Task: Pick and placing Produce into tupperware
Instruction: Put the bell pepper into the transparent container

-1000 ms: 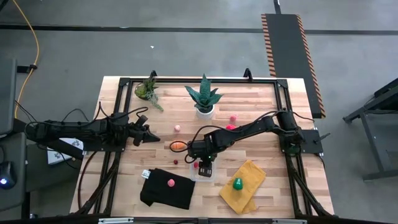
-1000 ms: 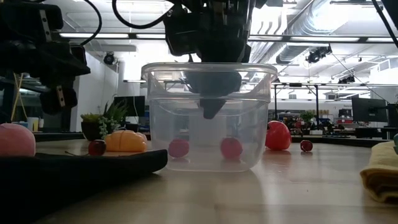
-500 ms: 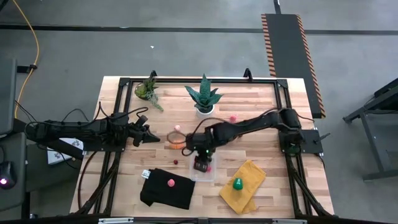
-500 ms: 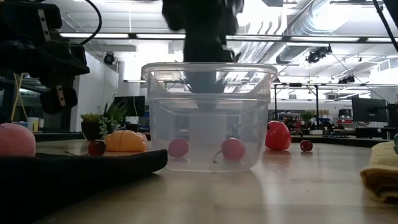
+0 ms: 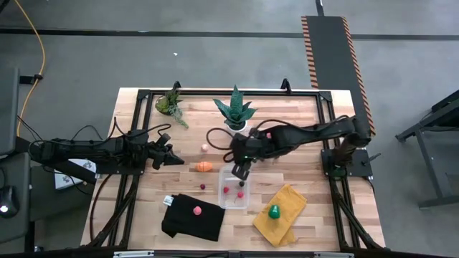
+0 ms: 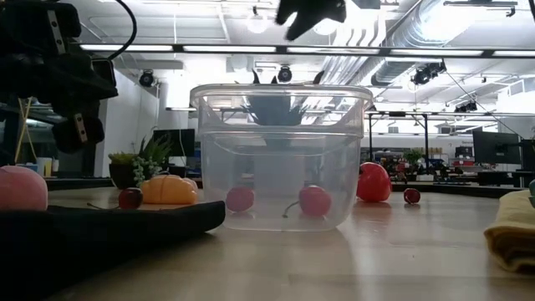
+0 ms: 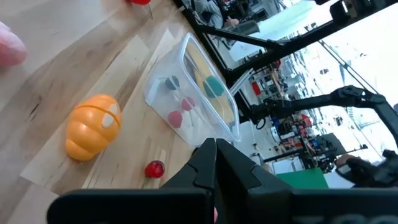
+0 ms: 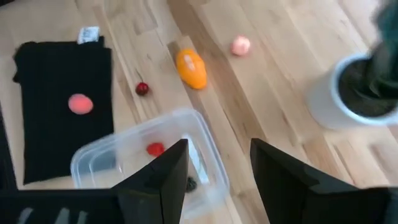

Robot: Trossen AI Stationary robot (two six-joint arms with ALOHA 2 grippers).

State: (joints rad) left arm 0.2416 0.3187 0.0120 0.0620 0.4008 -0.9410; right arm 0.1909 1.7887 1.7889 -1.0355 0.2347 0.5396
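The clear tupperware stands on the table's near middle, with two small red produce pieces on its floor. My right gripper hangs open above its far rim, slanting down, with nothing between the fingers. On the bare wood lie an orange piece, a pink one and a small dark red one. A pink piece rests on the black cloth. A green one rests on the yellow cloth. My left gripper waits shut at the left.
A white-potted plant and a smaller plant stand at the far edge. A red piece and a small red one lie beyond the tupperware. A black frame rims the table.
My right gripper has risen out of the tupperware and drawn back toward the far edge, tipping less steeply downward. The red pieces stay on the tupperware's floor.
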